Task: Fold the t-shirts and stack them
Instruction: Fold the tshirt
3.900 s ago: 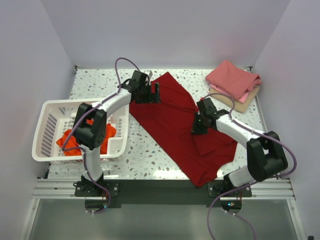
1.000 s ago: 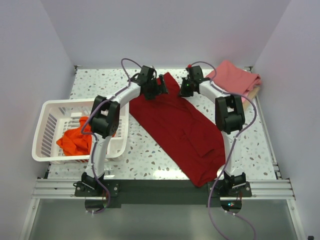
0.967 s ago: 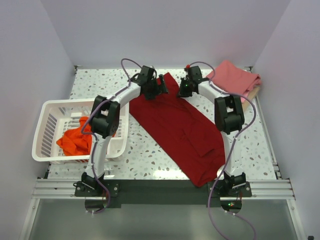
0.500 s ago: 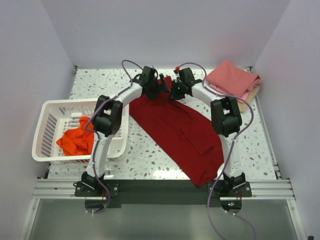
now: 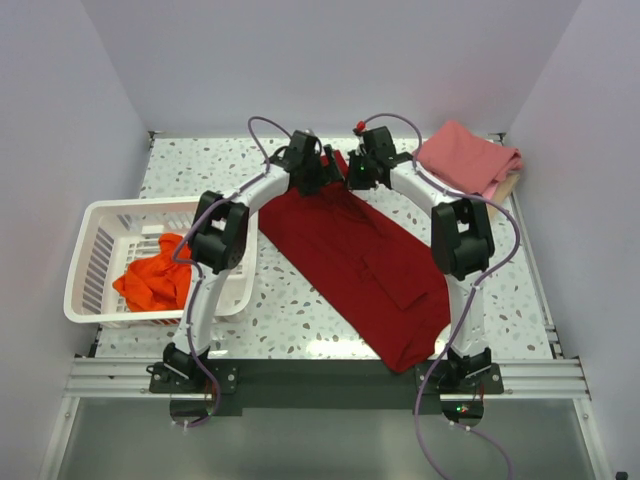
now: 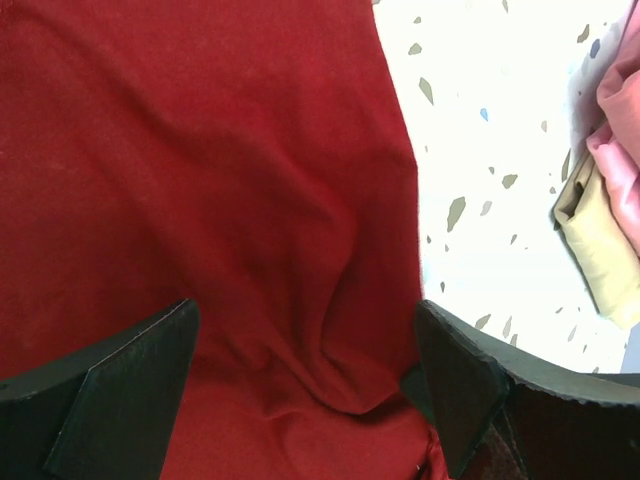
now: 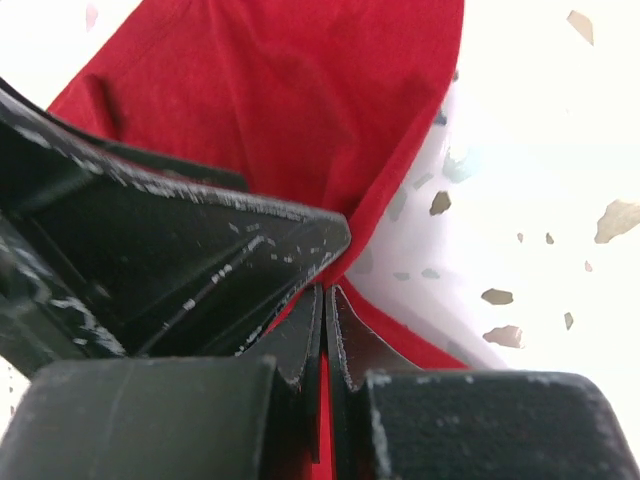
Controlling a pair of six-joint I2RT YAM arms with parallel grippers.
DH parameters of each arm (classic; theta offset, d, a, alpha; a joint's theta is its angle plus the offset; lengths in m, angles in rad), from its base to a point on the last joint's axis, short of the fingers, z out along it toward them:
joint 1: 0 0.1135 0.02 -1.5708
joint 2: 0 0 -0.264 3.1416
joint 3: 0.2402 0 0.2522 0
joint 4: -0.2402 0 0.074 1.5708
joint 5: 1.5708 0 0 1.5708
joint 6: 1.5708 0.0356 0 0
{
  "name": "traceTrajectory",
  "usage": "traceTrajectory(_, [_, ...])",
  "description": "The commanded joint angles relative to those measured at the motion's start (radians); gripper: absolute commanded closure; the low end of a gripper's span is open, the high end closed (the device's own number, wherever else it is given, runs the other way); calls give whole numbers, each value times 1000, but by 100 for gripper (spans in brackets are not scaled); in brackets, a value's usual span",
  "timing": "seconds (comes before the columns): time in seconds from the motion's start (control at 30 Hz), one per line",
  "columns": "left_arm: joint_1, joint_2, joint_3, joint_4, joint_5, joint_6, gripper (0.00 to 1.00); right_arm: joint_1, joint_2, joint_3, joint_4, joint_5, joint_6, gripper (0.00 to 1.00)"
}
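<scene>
1. The dark crimson t-shirt [image 5: 350,250] lies opened out on the speckled table [image 5: 190,165]. In the top view it runs on a slant from the upper middle down to the lower right of centre.
2. Both arms reach to the shirt's top end, so the two hands sit just beside each other in the upper middle of that frame.
3. The left hand [image 6: 300,385] has its fingers spread wide over the crimson cloth, which is gently wrinkled between them. Whether the tips touch the fabric cannot be told.
4. The right hand [image 7: 325,320] has its fingers pressed together, pinching the shirt at its edge. A thin strip of red shows between the pads, and the cloth rises towards them in a fold off the table.
5. The bright orange-red t-shirt [image 5: 155,280] lies crumpled inside the white slotted basket [image 5: 90,215] at the middle left of the top view, well apart from the hands.
6. The folded pink t-shirt [image 5: 470,160] rests on the tan one [image 5: 505,190] at the upper right, near the table's far corner.
</scene>
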Motion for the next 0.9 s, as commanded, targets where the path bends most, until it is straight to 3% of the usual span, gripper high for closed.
traceTrajectory(0.0, [-12,-5,54,44,-28,14,7,2,-62,-18,24,-46,-28,100])
traceTrajectory(0.23, [-21,2,89,74,-53,17,11,3,-94,-99,33,-56,-49,100])
traceTrajectory(0.6, [-70,76,156,30,-93,81,25,3,-133,-151,49,-53,-58,100])
traceTrajectory(0.87, [-98,107,162,-2,-117,101,50,5,-157,-180,61,-67,-62,100])
